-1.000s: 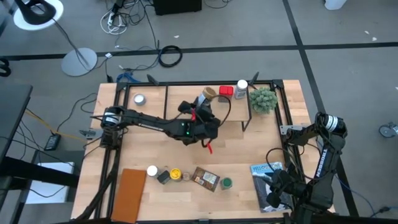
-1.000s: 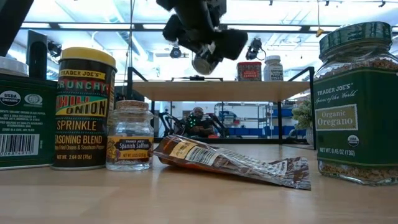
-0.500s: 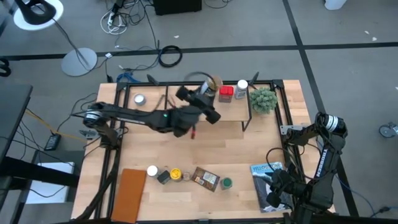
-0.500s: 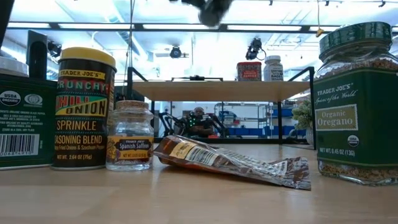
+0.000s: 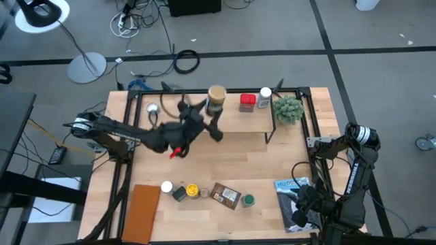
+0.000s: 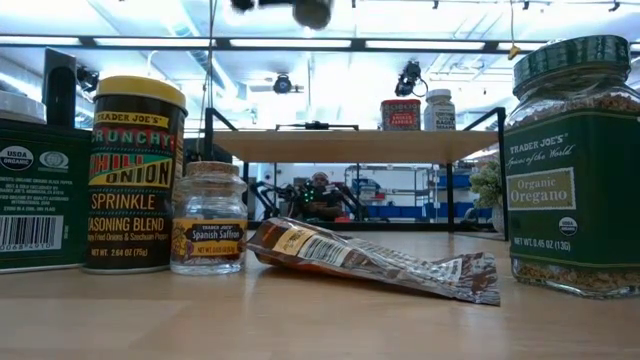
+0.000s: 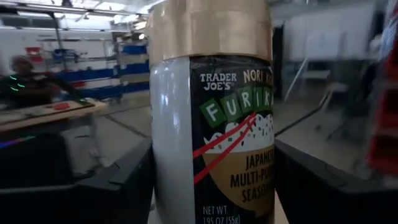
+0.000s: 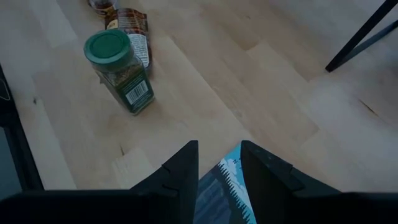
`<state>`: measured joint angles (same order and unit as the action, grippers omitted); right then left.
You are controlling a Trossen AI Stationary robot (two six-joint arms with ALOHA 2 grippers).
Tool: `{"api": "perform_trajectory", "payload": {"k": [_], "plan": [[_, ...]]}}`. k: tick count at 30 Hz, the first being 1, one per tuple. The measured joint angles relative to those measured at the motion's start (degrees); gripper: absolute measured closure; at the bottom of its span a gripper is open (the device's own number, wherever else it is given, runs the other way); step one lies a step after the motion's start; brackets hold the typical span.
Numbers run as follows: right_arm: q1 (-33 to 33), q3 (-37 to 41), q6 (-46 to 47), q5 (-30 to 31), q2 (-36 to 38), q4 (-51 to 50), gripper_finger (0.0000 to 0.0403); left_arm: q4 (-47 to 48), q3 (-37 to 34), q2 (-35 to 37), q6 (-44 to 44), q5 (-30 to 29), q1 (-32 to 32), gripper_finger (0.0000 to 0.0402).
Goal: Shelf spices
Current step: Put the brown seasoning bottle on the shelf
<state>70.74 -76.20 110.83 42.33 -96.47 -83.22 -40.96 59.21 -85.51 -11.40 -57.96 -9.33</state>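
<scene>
My left gripper (image 5: 212, 121) is shut on a furikake jar (image 7: 211, 124) with a tan top (image 5: 216, 94), high over the shelf (image 5: 204, 117). The shelf's light plank (image 6: 350, 145) carries a red-topped jar (image 5: 246, 102) and a white-topped one (image 5: 264, 97). More spices stand along the table's near side: a white-topped jar (image 5: 166, 186), a dark one (image 5: 178, 193), a yellow-topped one (image 5: 193, 191), a brown packet (image 5: 225, 194) and a green-topped jar (image 5: 248, 199). My right gripper (image 8: 219, 171) waits open over the blue-and-white book (image 5: 294, 194). My left gripper pinches the furikake jar's lower body (image 7: 180, 186) between its two fingers (image 7: 118, 183), one on each side. It comes level from the table's left and near side. The jar stands upright, lifted clear; its bottom (image 6: 312, 10) shows well above the plank.
A small green plant (image 5: 289, 109) stands at the shelf's right end. A round silver tin (image 5: 152, 107) lies by its left end. A flat brown board (image 5: 142, 211) lies at the near left corner. Bare wood spreads across the table's middle.
My left gripper carried the furikake jar higher above the shelf, moving only a little sideways. In the low view the jar rose almost out of the picture's top. It stayed shut on the jar.
</scene>
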Motion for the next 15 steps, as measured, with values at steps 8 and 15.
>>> {"api": "perform_trajectory", "payload": {"k": [8,15], "plan": [[0.0,0.0,0.0,0.0,0.0,0.0,0.0284,-33.8,-15.6,-9.0,0.1,-0.5,-1.5,0.0139],[0.0,0.0,0.5,0.0,0.0,-0.2,0.0284,-40.4,-10.3,-21.0,-3.0,2.5,2.4,0.0139]]}}
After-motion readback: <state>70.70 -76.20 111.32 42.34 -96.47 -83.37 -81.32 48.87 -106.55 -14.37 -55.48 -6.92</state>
